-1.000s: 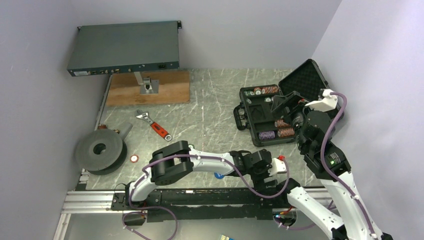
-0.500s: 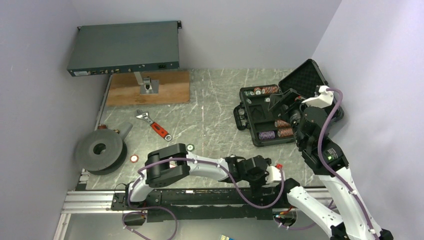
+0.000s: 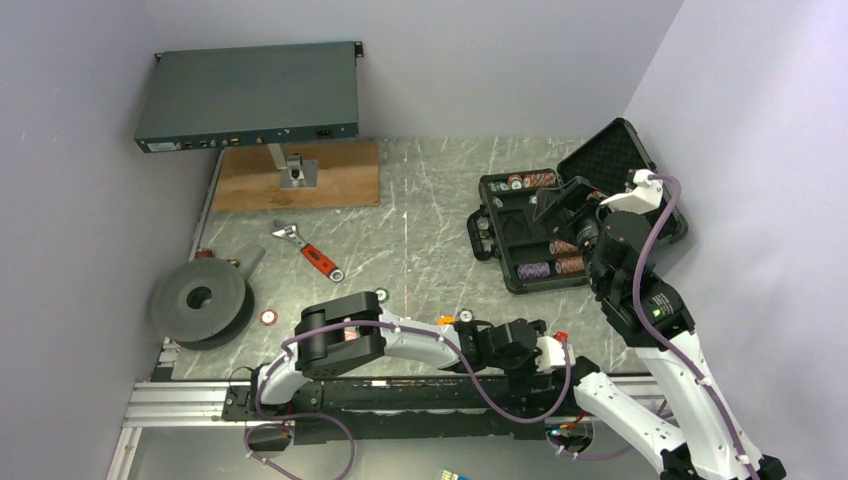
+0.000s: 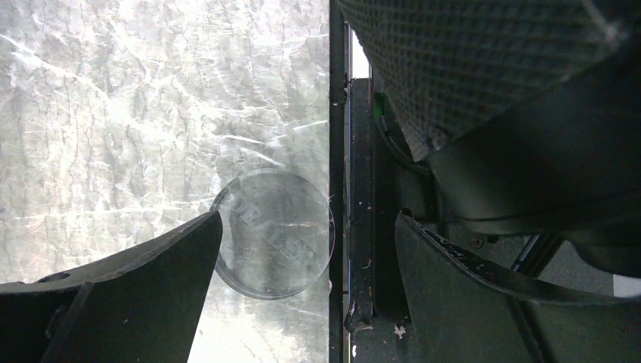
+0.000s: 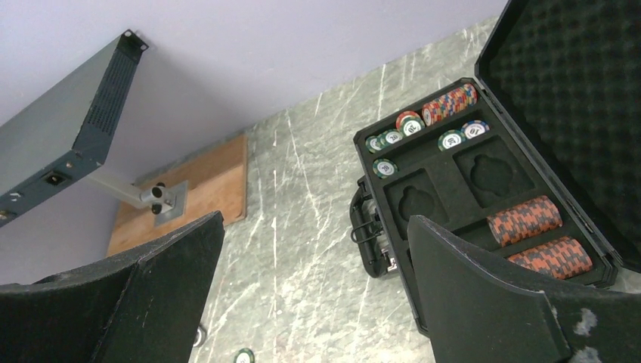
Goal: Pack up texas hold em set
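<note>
discs were the business here, and the one in hand was a clear round disc (image 4: pixel 274 233) with faint lettering, lying flat on the table (image 4: pixel 113 113) right at its near edge, beside the dark rail. the left arm (image 3: pixel 340 335) reached low along that edge, and its wrist view showed the left jaws spread wide and pinching nothing. one tip sat on the table side at the disc's rim, touching or nearly so, and the other hung over the rail beyond the edge. that straddle looked chosen to take the disc across its width. a thin flat piece gives little to grip from above, so the table edge may have been meant to help get a tip under it. the case (image 3: pixel 612 158) stood at the far right of the table, its foam-lined lid raised toward the right wall so the tray stayed reachable. rows of chips (image 5: pixel 524 219) sat on edge in its grooves, a few more lay flat near the back, and two shaped recesses (image 5: pixel 491 174) were unfilled. the right arm (image 3: pixel 640 290) hovered over the case with the right jaws spread and holding nothing, apparently waiting clear of the left arm's reach. a loose chip (image 3: pixel 381 295) and another loose chip (image 3: pixel 269 317) lay well apart from the case, so the packing seemed far from finished.
</note>
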